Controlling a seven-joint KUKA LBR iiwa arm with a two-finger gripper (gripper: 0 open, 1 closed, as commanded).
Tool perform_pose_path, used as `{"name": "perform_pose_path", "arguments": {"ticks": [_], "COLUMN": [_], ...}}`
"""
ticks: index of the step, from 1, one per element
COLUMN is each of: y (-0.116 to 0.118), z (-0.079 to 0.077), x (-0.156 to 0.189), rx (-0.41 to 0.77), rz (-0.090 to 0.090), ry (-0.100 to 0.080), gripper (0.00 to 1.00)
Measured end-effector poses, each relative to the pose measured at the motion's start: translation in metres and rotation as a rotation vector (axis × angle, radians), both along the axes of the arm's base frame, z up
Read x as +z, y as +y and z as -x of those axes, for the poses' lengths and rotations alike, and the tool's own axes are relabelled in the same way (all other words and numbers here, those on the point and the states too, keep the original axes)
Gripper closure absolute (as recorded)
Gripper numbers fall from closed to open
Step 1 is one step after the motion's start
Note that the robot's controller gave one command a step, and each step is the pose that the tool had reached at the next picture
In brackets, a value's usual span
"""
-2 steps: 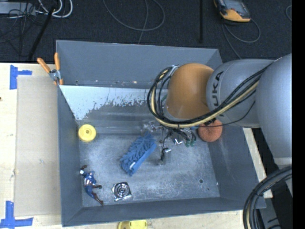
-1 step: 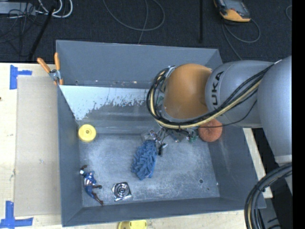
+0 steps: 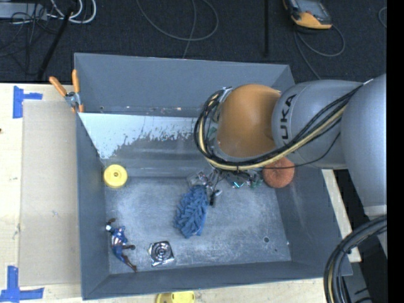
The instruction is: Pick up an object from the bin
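My gripper (image 3: 207, 187) hangs under the orange wrist cover near the middle of the bin, right at the upper end of a blue knobbly cloth-like piece (image 3: 192, 214) that lies stretched toward the bin's front. The fingertips sit at that upper end and look close together; whether they pinch the blue piece is hidden. An orange-brown ball (image 3: 278, 174) rests against the right wall, partly behind the arm.
A yellow round disc (image 3: 115, 176) lies at the left side. A small blue and red figure (image 3: 120, 245) is in the front left corner, with a shiny metal piece (image 3: 161, 252) beside it. The arm covers the bin's back right.
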State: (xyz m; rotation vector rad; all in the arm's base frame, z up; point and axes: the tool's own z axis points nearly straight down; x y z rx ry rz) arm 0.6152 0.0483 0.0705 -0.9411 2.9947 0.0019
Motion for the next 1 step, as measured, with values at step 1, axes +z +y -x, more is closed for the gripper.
{"name": "perform_pose_path", "arguments": {"ticks": [1], "y": [-0.0004], "z": [0.0002], "x": [-0.0004], "rx": [-0.002], "rz": [0.000], "ry": [0.001], "gripper": [1.00]}}
